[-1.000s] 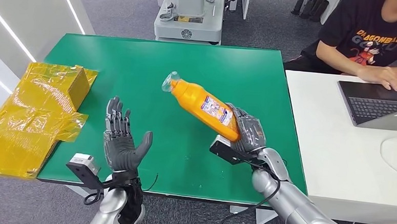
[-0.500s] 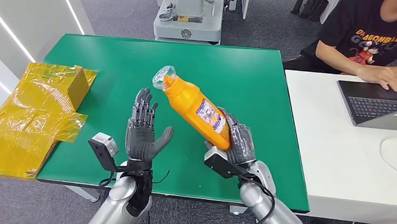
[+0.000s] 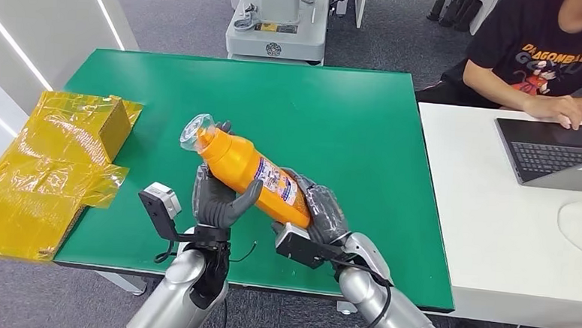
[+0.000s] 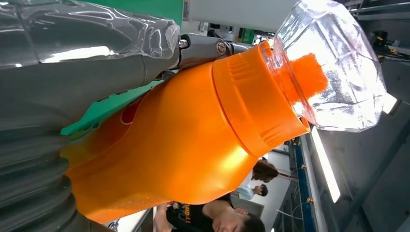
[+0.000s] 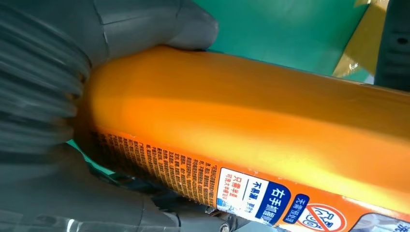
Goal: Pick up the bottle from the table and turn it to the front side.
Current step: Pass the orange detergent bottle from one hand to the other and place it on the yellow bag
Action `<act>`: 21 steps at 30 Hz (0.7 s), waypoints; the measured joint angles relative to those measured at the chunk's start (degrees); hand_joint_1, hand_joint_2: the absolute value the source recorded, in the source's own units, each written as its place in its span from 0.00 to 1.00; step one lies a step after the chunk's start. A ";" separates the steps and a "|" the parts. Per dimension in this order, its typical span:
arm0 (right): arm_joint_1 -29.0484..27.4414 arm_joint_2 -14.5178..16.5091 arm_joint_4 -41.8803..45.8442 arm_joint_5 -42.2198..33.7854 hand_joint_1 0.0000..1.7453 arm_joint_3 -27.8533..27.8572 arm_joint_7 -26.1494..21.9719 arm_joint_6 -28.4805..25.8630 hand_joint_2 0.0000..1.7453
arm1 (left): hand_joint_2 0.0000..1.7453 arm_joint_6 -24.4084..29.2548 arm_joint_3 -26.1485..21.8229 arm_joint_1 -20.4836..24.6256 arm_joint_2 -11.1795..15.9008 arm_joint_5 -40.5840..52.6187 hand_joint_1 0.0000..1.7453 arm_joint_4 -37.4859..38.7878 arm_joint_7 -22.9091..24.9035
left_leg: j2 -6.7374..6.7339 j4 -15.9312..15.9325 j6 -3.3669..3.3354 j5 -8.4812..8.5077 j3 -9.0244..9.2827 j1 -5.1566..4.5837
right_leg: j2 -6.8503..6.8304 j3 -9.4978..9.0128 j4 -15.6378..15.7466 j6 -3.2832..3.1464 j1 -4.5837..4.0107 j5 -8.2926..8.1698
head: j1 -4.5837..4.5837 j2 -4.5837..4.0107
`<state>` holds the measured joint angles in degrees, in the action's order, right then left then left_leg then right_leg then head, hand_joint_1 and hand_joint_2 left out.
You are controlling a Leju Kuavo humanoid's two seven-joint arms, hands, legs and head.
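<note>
A: You're looking at the green worktop (image 3: 366, 115) first; above its near edge the orange bottle (image 3: 254, 173) is hanging tilted, cap end up and away.

B: Your right hand (image 3: 319, 210) is wrapping its base; your left hand (image 3: 215, 197) is cupping the upper body, thumb against it.

A: It's looking like smooth, glossy, stiff plastic, likely slippery. Be gripping the labelled waist, not the clear faceted cap (image 4: 333, 67).

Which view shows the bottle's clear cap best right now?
The left wrist view: the cap is close and sharp over the orange spout. The head view shows it small at the bottle's far end. The right wrist view shows the bottle's body and label instead.
</note>
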<state>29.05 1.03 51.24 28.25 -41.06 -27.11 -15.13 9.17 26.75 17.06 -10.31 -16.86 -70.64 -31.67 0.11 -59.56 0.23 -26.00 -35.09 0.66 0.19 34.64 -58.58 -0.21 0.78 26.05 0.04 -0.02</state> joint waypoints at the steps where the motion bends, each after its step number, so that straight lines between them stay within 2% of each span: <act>1: 0.19 0.00 0.00 -0.13 1.00 -0.07 -0.02 1.20 1.00 | 1.00 0.07 0.00 -0.04 0.09 -0.09 0.00 0.00 0.00 | 0.00 0.00 0.00 0.00 0.00 0.00 | 0.00 0.00 0.00 0.00 0.00 0.00 | -0.01 0.00; 10: 2.95 0.00 -2.44 -0.36 1.00 -1.88 -1.27 9.21 1.00 | 1.00 0.35 -0.29 -0.71 0.59 -0.40 0.00 -0.01 -0.11 | 0.00 0.00 0.00 0.00 0.00 0.00 | 0.01 -0.01 -0.01 0.00 0.00 0.00 | -0.02 0.00; 19: 5.09 0.09 -4.90 -0.06 1.00 -3.90 -2.46 11.77 1.00 | 1.00 0.37 -0.50 -1.53 1.03 0.41 0.00 0.00 -0.13 | 0.00 0.00 0.00 0.00 0.00 0.00 | 0.01 0.00 0.00 0.00 0.00 0.00 | -0.02 0.00; 21: 5.33 0.09 -5.23 -0.05 1.00 -4.05 -2.54 12.10 1.00 | 1.00 0.32 -0.52 -1.69 1.08 0.58 0.40 0.00 -0.13 | 0.00 0.00 0.00 0.00 0.00 0.00 | 0.01 0.00 0.00 0.00 0.00 0.00 | -0.02 0.00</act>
<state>34.38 1.11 46.01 28.20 -45.12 -29.64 -3.03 9.49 26.23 15.37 -9.23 -16.28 -70.64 -31.80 0.11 -59.56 0.23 -26.00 -35.09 0.65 0.19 34.64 -58.58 -0.21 0.78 26.05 0.02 -0.02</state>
